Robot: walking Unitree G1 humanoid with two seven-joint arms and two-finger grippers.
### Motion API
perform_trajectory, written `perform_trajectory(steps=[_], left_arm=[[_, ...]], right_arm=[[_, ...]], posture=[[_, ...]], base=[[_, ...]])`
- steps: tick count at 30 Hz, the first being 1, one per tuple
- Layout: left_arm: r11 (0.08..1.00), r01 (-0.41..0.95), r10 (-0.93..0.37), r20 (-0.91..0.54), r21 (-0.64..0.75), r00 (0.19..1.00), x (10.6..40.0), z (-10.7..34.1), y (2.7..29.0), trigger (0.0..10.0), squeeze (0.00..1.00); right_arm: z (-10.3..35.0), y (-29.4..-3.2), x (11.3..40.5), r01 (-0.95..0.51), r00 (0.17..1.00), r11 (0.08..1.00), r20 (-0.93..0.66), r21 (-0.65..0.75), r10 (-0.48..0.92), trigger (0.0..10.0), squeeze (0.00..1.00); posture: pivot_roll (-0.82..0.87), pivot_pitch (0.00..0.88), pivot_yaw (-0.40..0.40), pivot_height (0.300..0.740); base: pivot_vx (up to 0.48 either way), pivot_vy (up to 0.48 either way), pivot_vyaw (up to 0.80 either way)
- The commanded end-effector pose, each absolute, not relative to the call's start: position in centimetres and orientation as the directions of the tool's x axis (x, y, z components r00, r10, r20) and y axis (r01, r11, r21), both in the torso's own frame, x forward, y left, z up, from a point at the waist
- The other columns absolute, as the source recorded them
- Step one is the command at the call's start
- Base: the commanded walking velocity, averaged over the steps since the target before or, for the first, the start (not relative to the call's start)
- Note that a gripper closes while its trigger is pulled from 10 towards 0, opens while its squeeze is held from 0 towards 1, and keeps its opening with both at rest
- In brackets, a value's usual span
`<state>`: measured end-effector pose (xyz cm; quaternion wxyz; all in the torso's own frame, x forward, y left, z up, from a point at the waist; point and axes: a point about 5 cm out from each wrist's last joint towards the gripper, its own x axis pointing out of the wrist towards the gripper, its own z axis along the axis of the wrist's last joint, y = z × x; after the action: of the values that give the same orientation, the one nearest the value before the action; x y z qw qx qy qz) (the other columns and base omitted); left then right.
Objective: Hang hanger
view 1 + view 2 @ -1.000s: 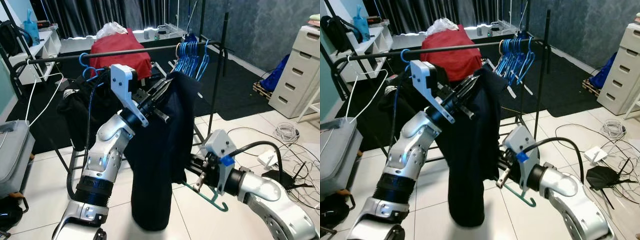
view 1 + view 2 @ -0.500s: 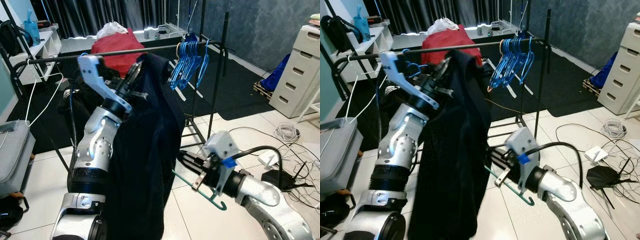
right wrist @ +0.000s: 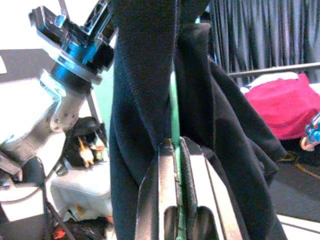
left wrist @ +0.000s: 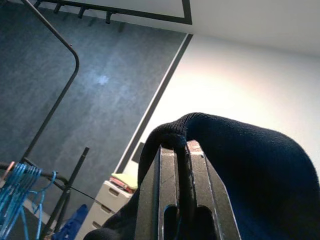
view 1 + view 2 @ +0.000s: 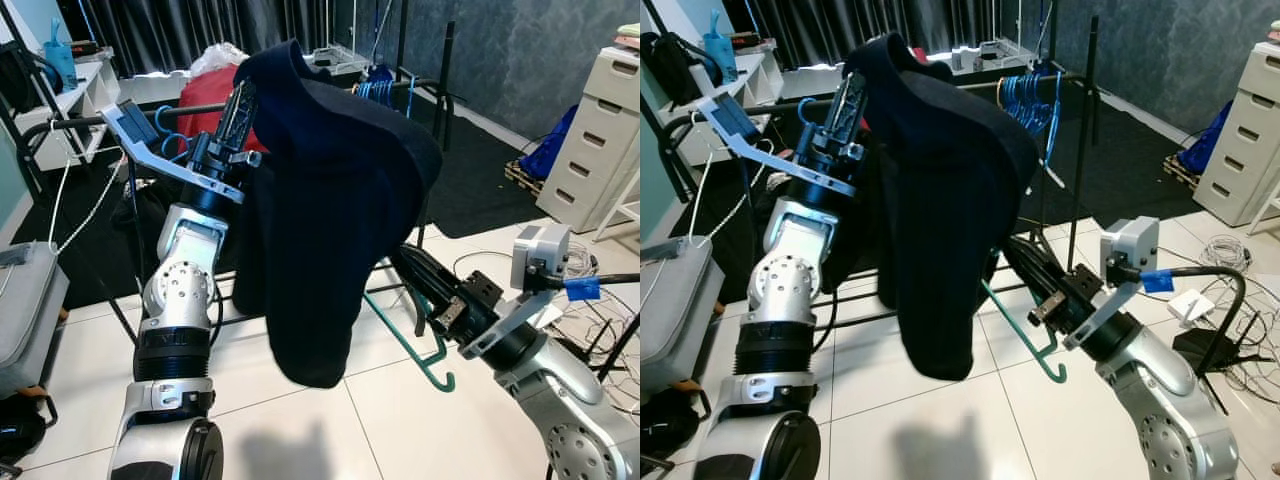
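Hanger: a green hanger (image 5: 408,343) sits low at 5 o'clock in the left eye view, its hook curling downward near the floor and its long arm running up into the dark garment.
Garment: a dark navy top (image 5: 335,200) is draped high at centre, its collar end lifted at 12 o'clock and its hem hanging free above the tiled floor (image 5: 330,420).
Right hand: the right hand (image 5: 1035,275) has its 2 fingers pinched onto the green hanger; the right wrist view shows the green bar clamped between them where it enters the cloth.
Left hand: the left hand (image 5: 238,105) points upward at 11 o'clock with its 2 fingers closed on a fold of the dark navy top, which wraps over the fingertips in the left wrist view.
Rail: the black clothes rail (image 5: 90,120) crosses behind at 10 o'clock, with a bunch of blue hangers (image 5: 1032,100) on it at 1 o'clock and a red cloth (image 5: 205,90) beyond.
Done: the hanger looks part-threaded into the garment, though the cloth hides how far.
Left: seat the garment on both shoulders, turn the hook upward, and set it over the rail; nothing of this hanger touches the rail yet.
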<state>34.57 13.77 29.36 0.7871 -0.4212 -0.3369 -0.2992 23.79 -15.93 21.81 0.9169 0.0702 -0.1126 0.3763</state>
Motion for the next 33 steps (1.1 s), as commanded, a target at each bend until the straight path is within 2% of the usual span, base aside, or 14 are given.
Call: perform_trajectory(steps=[1, 2, 4, 11, 15, 17, 21, 23, 24, 25, 26, 27, 28, 33], left_arm=[[0.453, 0.76, -0.138, 0.805, -0.467, 0.577, 34.4, 29.8, 14.8, 10.0, 0.0], [0.445, 0.766, -0.132, 0.812, -0.464, 0.569, 34.4, 30.0, 15.0, 10.0, 0.0], [0.441, 0.77, -0.126, 0.817, -0.461, 0.562, 34.3, 30.1, 15.2, 10.0, 0.0], [0.411, 0.802, -0.126, 0.845, -0.433, 0.52, 33.9, 30.5, 15.5, 10.0, 0.0], [0.362, 0.856, -0.164, 0.878, -0.37, 0.449, 33.0, 31.0, 14.9, 10.0, 0.0], [0.295, 0.916, -0.258, 0.9, -0.272, 0.351, 31.5, 30.9, 13.4, 10.0, 0.0], [0.249, 0.953, -0.392, 0.881, -0.174, 0.263, 30.2, 30.2, 11.4, 10.0, 0.0], [0.249, 0.953, -0.392, 0.881, -0.174, 0.263, 30.2, 30.2, 11.4, 10.0, 0.0], [0.204, 0.971, -0.452, 0.868, -0.127, 0.208, 29.5, 29.8, 10.4, 10.0, 0.0], [0.204, 0.971, -0.452, 0.868, -0.127, 0.208, 29.5, 29.8, 10.4, 10.0, 0.0], [0.151, 0.986, -0.52, 0.843, -0.068, 0.138, 28.5, 29.3, 9.5, 10.0, 0.0], [0.151, 0.986, -0.52, 0.843, -0.068, 0.138, 28.5, 29.3, 9.5, 10.0, 0.0], [0.099, 0.995, -0.622, 0.78, 0.001, 0.061, 27.4, 28.2, 7.9, 10.0, 0.0], [0.13, 0.992, -0.653, 0.752, -0.005, 0.089, 27.6, 27.7, 6.9, 10.0, 0.0]], right_arm=[[20.7, -15.4, 23.4, -0.717, 0.683, 0.696, 0.159, -0.04, 0.713, 10.0, 0.0], [19.2, -15.5, 23.6, -0.701, 0.708, 0.71, 0.052, -0.065, 0.704, 10.0, 0.0], [18.2, -15.8, 23.8, -0.682, 0.731, 0.728, -0.014, -0.072, 0.683, 10.0, 0.0], [17.8, -16.8, 24.6, -0.61, 0.792, 0.792, -0.04, -0.02, 0.609, 10.0, 0.0], [18.0, -17.4, 25.1, -0.57, 0.821, 0.822, -0.021, 0.023, 0.57, 10.0, 0.0], [18.8, -17.5, 25.3, -0.563, 0.827, 0.825, 0.033, 0.046, 0.562, 10.0, 0.0], [19.5, -17.4, 25.3, -0.569, 0.821, 0.82, 0.082, 0.056, 0.565, 10.0, 0.0], [19.5, -17.4, 25.3, -0.569, 0.821, 0.82, 0.082, 0.056, 0.565, 10.0, 0.0], [19.6, -17.3, 25.3, -0.57, 0.821, 0.82, 0.087, 0.05, 0.564, 10.0, 0.0], [19.6, -17.3, 25.3, -0.57, 0.821, 0.82, 0.087, 0.05, 0.564, 10.0, 0.0], [19.6, -17.3, 25.4, -0.571, 0.82, 0.82, 0.081, 0.042, 0.567, 10.0, 0.0], [19.6, -17.3, 25.4, -0.571, 0.82, 0.82, 0.081, 0.042, 0.567, 10.0, 0.0], [18.9, -17.0, 25.4, -0.587, 0.809, 0.81, 0.019, -0.008, 0.587, 10.0, 0.0], [18.2, -16.5, 25.2, -0.613, 0.79, 0.788, -0.043, -0.056, 0.612, 10.0, 0.0]], posture=[[-0.25, 0.0, 0.074, 0.74], [-0.25, 0.0, 0.074, 0.74], [-0.25, 0.0, 0.074, 0.74], [-0.25, 0.0, 0.072, 0.74], [-0.25, 0.0, 0.069, 0.74], [-0.25, 0.0, 0.071, 0.74], [-0.25, 0.0, 0.07, 0.74], [-0.25, 0.0, 0.07, 0.74], [-0.25, 0.0, 0.07, 0.74], [-0.25, 0.0, 0.07, 0.74], [-0.25, 0.0, 0.069, 0.74], [-0.25, 0.0, 0.069, 0.74], [-0.25, 0.0, 0.069, 0.74], [-0.25, 0.0, 0.069, 0.74]], base=[[0.0, 0.0, 0.0], [0.0, 0.0, 0.0], [0.0, 0.0, 0.0], [0.0, 0.0, 0.0], [0.0, 0.0, 0.0], [0.0, 0.0, 0.0], [0.0, 0.0, 0.0], [0.0, 0.0, 0.0], [0.0, 0.0, 0.0], [0.0, 0.0, 0.0], [0.0, 0.0, 0.0], [0.0, 0.0, 0.0], [0.0, 0.0, 0.0], [0.0, 0.0, 0.0]])
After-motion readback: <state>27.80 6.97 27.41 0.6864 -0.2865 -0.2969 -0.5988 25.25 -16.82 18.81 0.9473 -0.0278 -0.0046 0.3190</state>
